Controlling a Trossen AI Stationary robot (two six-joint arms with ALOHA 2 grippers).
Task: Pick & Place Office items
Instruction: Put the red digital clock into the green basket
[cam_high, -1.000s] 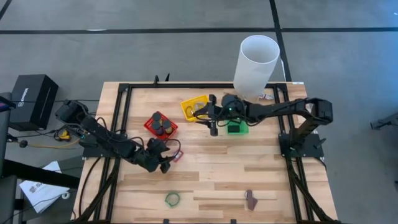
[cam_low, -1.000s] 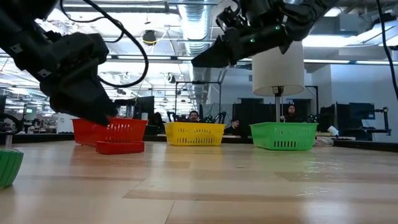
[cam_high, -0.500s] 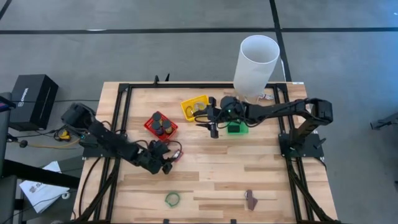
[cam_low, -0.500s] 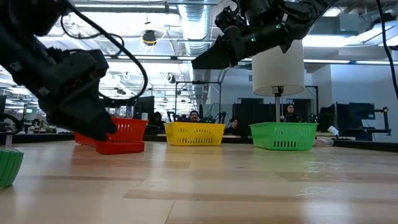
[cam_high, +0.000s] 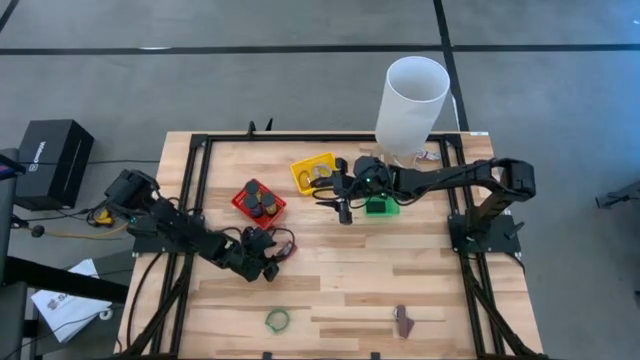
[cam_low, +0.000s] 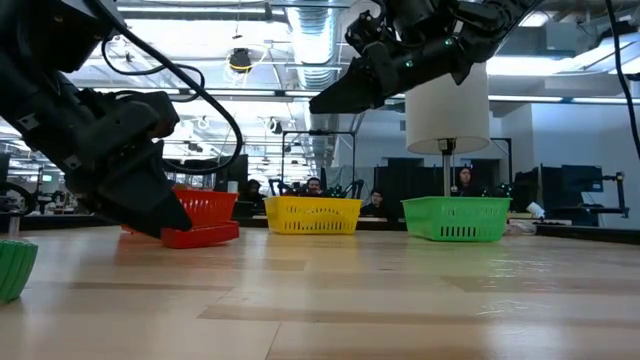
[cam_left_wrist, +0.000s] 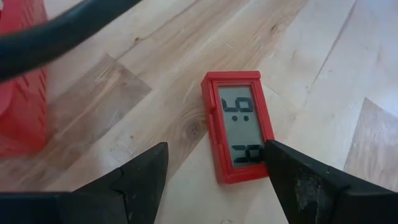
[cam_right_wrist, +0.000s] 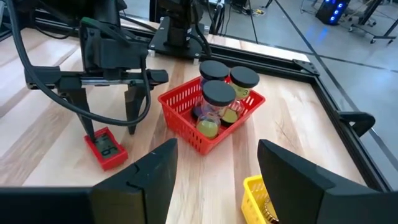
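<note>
Sorting partly done, several items still loose on the worktop (cam_high: 420, 270).

Already binned, as far as can be seen: red bin (cam_high: 259, 201) holds three black-lidded jars (cam_right_wrist: 217, 93) standing upright together. Yellow bin (cam_high: 313, 172) has something small and pale in it; cannot tell what. Green bin (cam_high: 381, 204) is mostly hidden under the right arm from above; a dark block is visible in it.

In hand now: left gripper (cam_high: 268, 261) is low over the red block (cam_left_wrist: 239, 124), a flat red piece with a grey display window, lying on the wood just beside the red bin on its near side. Left fingers (cam_left_wrist: 300, 175) stand wide, one on each side of the block; one fingertip looks to be at its edge, the other well clear. Not gripped yet, block flat on the worktop.

Right gripper (cam_high: 342, 207) hangs raised between the yellow and green bins, fingers spread, nothing between them.

Still out: a green ring (cam_high: 277, 319) near the front edge, and a brown clip (cam_high: 402, 320) further along the same edge, well apart from the ring. Neither is near a gripper.

Judgement: roughly midway or a bit past. The red block is the next to go, likely into the red bin; ring and clip follow.
</note>
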